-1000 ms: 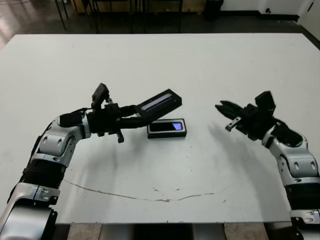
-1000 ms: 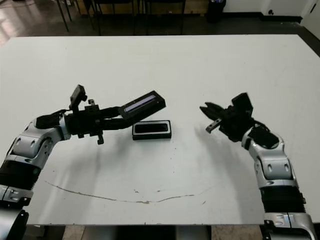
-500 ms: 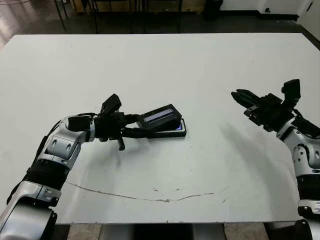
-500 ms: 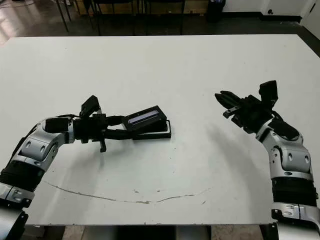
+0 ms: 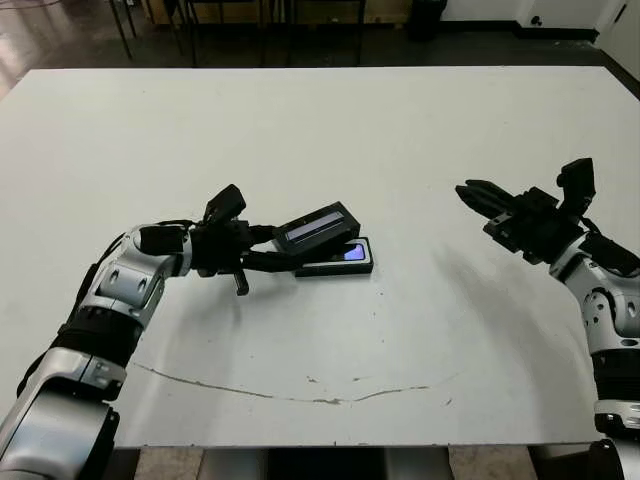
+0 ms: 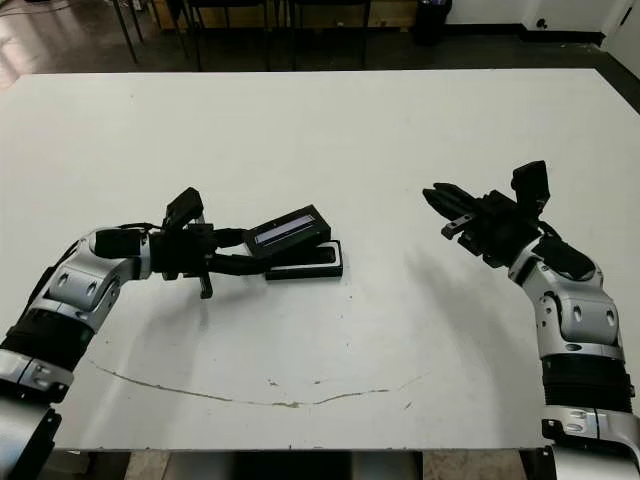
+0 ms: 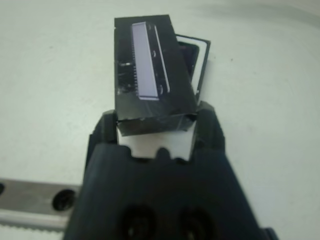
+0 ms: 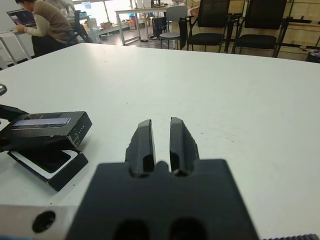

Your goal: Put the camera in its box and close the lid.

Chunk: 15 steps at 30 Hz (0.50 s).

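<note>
Head views: left tool [image 5: 268,248] clamped on one end of the lid [image 5: 317,226], held tilted just above the box [image 5: 338,266], pale strip facing up. Box flat on the white desk [image 5: 330,130], dark camera [image 5: 330,266] lying inside. Right tool [image 5: 478,193] raised well off to the right, fingers close together with only a thin gap, gripping nothing.

Left wrist view: lid [image 7: 150,79] pinched between the two black fingers [image 7: 208,127], box corner [image 7: 199,57] peeking out beyond it.

Right wrist view: fingers [image 8: 145,142] nearly touching, empty; lid [image 8: 47,126] hanging over the open box [image 8: 47,165]; a seated person [image 8: 42,25] beyond the desk.
</note>
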{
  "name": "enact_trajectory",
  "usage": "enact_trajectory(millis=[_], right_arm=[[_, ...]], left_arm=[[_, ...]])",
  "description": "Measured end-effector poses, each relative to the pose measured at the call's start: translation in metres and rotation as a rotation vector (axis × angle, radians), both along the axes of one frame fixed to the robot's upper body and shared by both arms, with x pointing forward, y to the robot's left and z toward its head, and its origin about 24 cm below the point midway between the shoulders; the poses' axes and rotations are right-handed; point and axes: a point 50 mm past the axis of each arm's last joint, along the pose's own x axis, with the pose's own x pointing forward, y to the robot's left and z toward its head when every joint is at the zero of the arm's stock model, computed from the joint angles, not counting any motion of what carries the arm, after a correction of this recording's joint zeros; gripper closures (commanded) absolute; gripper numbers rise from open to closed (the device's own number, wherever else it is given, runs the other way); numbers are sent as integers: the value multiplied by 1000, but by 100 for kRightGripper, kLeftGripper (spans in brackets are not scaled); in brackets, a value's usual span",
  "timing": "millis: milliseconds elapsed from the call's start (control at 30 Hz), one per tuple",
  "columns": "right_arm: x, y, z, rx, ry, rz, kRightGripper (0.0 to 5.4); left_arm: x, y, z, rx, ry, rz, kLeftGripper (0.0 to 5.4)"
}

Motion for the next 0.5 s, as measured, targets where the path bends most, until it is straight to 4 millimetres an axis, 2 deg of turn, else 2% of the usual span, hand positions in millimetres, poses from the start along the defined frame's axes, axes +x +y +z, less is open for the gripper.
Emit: enact_trajectory(millis=[267,500], right_arm=[[0,0,-1,-9,2,7,540],[-1,-1,-3,-18,3,7,540]], left_arm=[[-3,-13,9,87,-24,-117,466],[-5,-15,13,147,-38,-141,466]])
